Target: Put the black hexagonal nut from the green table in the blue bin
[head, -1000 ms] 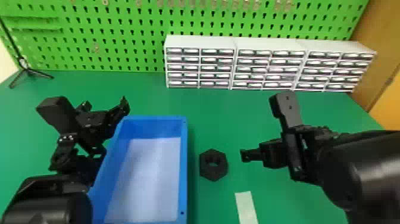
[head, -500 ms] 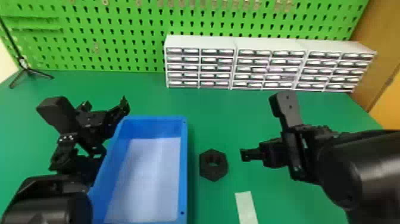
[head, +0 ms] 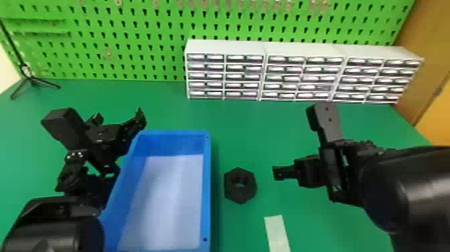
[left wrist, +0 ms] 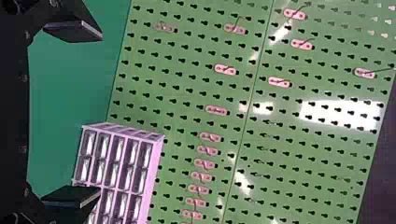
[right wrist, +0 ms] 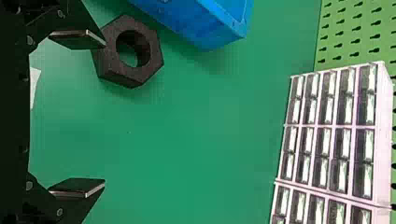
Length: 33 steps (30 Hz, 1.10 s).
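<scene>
The black hexagonal nut (head: 240, 186) lies flat on the green table (head: 234, 134), a short way right of the blue bin (head: 207, 187), whose light floor has nothing on it. My right gripper (head: 284, 172) hangs to the right of the nut, not touching it. In the right wrist view the nut (right wrist: 152, 60) shows beyond one finger of the right gripper (right wrist: 78, 113), which stands wide open and holds nothing. At the bin's left edge my left gripper (head: 117, 144) is parked. The left wrist view shows the left gripper (left wrist: 72, 112) open, with nothing between its fingers.
White drawer cabinets (head: 264, 70) stand along the back before a green pegboard (head: 134, 50). A pale strip (head: 277, 231) lies on the table nearer than the nut. At the back left is a small black tripod (head: 31, 78).
</scene>
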Each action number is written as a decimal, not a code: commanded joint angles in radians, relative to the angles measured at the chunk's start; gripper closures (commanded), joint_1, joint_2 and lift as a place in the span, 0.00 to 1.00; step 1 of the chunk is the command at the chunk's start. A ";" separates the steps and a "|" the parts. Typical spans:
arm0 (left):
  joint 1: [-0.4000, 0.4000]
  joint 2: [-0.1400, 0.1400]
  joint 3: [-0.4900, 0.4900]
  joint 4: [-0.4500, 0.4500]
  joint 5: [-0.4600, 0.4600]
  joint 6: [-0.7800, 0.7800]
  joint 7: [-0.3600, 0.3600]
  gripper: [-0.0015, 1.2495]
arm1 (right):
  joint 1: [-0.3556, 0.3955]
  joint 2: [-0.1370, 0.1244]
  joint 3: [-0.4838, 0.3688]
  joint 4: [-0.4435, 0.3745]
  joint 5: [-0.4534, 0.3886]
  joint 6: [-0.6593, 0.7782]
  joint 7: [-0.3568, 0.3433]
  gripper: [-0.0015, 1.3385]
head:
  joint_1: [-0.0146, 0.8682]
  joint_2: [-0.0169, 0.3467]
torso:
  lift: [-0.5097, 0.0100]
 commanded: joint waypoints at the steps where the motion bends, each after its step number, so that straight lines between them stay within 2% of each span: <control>1: 0.000 0.000 0.000 0.001 0.000 0.002 0.000 0.10 | -0.002 0.001 -0.013 0.006 0.006 0.001 0.000 0.18 | 0.80 0.07 | 0.79; 19: -0.005 0.000 -0.008 0.003 -0.003 0.006 0.000 0.10 | -0.055 -0.013 -0.001 0.097 0.006 0.001 0.000 0.18 | 0.80 0.07 | 0.79; 33: -0.005 0.000 -0.011 0.007 -0.003 0.006 0.000 0.10 | -0.109 -0.024 0.045 0.244 -0.056 0.000 0.000 0.18 | 0.80 0.07 | 0.79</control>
